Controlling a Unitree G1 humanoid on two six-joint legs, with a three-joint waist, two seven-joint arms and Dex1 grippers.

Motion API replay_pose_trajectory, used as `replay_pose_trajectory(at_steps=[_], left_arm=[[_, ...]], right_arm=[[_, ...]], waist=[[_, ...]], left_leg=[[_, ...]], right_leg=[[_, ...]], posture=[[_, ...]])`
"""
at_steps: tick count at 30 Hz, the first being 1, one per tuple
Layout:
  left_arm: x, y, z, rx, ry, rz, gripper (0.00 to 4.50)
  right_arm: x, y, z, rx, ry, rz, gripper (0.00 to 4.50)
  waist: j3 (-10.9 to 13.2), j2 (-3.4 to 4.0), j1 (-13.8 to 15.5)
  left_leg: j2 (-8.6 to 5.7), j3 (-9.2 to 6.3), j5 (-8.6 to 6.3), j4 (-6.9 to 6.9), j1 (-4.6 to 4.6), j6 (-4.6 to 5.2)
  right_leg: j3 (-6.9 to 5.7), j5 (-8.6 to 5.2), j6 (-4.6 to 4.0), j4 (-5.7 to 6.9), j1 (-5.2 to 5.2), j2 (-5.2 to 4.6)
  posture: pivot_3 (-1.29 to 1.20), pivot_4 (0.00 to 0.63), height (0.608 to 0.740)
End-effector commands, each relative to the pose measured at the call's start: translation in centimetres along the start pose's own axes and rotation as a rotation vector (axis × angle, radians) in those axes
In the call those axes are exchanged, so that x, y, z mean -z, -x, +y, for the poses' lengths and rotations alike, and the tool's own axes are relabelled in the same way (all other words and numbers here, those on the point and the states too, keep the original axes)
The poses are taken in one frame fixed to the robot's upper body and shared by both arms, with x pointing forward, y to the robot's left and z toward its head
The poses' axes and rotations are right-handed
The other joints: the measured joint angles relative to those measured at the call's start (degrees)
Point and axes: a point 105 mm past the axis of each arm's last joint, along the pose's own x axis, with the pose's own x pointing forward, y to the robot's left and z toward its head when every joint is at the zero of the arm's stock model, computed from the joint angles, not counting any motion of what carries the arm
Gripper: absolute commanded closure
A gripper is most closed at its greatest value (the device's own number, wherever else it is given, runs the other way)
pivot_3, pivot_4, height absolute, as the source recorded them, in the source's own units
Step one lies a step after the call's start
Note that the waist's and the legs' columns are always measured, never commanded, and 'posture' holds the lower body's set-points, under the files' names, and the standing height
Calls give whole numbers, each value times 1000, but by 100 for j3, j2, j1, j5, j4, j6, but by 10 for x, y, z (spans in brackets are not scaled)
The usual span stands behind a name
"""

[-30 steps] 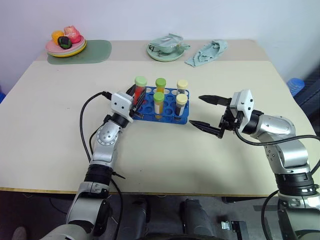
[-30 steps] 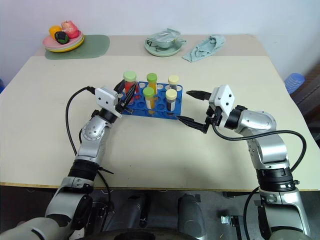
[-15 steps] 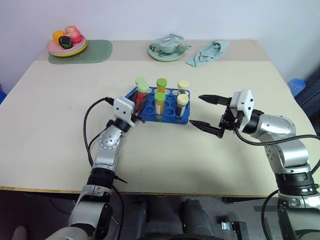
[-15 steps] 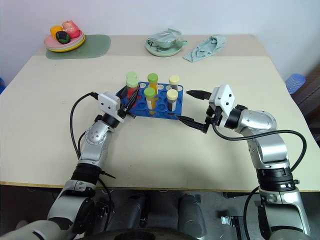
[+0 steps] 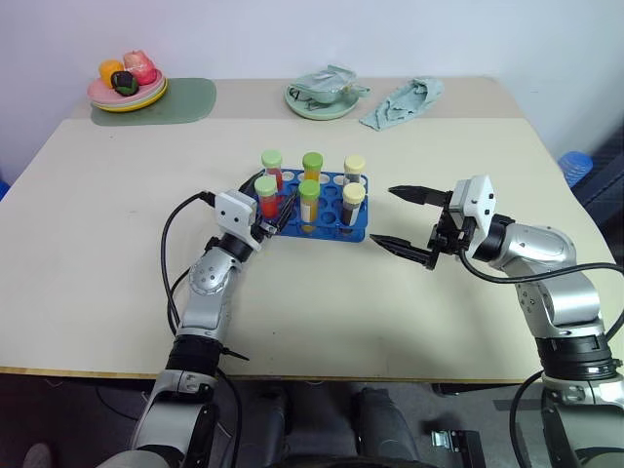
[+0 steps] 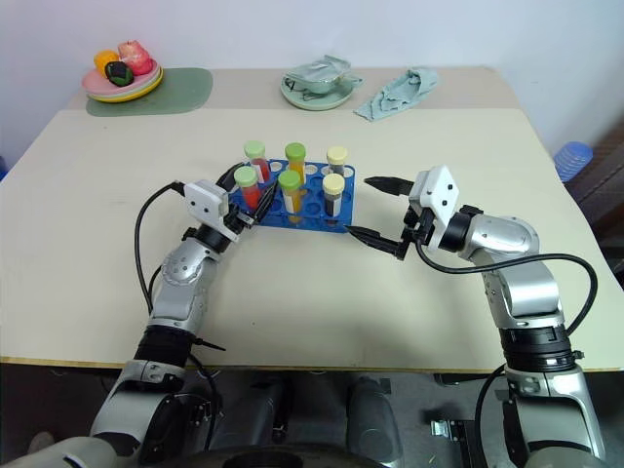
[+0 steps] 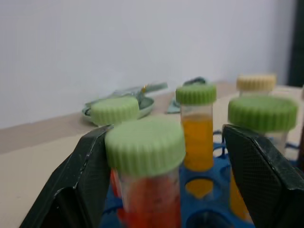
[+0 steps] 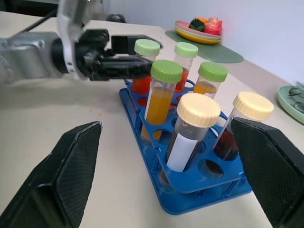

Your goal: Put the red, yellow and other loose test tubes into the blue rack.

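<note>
The left gripper (image 5: 276, 213), jaws parted around the seated red tube (image 5: 266, 195), could topple it when retreating; the right gripper (image 5: 402, 218) gapes empty.

Head cams evenly lit, soft diffuse light, faint shadows under my arms on the bench (image 5: 390, 292), no glare. Left wrist cam soft: green cap (image 7: 145, 145) between the left claw (image 7: 164, 185) fingers blurred, background hazy. Right wrist sharper.

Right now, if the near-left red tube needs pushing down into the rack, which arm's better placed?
Left. The left gripper is open with its fingers either side of the red tube. The right gripper sits off the blue rack's far end, with other tubes between.
</note>
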Motion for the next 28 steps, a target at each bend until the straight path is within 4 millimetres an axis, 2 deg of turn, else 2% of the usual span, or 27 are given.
replay_pose_trajectory(at_steps=[1, 3, 5, 9, 12, 17, 22, 28], left_arm=[[-10, 17, 12, -25, -45, 54, 794], [-7, 35, 17, -21, -56, 126, 794], [-17, 53, 13, 42, 104, 101, 794], [-28, 94, 27, 87, 43, 200, 794], [-33, 109, 25, 129, 40, 250, 794], [-41, 123, 20, 216, 62, 307, 794], [-44, 125, 19, 270, 74, 329, 794], [-43, 126, 14, 328, 98, 345, 794]], right_arm=[[-3, 7, -5, 71, -10, -38, 70], [5, 10, -4, 107, -26, -20, 70], [15, 19, -3, 155, -39, 2, 70], [34, 42, 1, 241, -74, 51, 70], [46, 61, 3, 284, -93, 86, 70], [60, 95, 8, 356, -117, 140, 70], [71, 128, 8, 415, -128, 192, 70], [71, 145, 3, 429, -113, 213, 70]], waist=[[0, 0, -1], [-1, 2, 0], [-2, 4, 4], [-1, 6, 22], [-2, 9, 29], [-2, 9, 26], [-3, 13, 11], [-6, 20, 4]], left_leg=[[0, 0, 0, 0, 0, 0], [2, -1, -1, -2, 0, 1], [1, -1, -1, -3, 1, 2], [3, -2, -4, -4, 0, 6], [2, -3, -6, -4, 4, 10], [4, -2, -9, -7, 11, 14], [5, 2, -10, -9, 21, 16], [9, 2, -11, -15, 34, 16]], right_leg=[[0, 0, 0, 0, 0, 0], [0, 0, 0, 1, 0, 2], [2, 0, 0, 1, -2, 1], [2, -1, -2, -1, 0, 0], [2, -1, -3, -8, 11, -1], [0, -2, -3, -11, 19, 0], [1, -2, -4, -19, 34, 0], [1, -2, -4, -27, 49, 4]], posture=[[0, 150, 740], [0, 150, 740], [0, 150, 740], [0, 150, 740], [0, 150, 740], [0, 150, 740], [0, 150, 740], [0, 150, 740]])
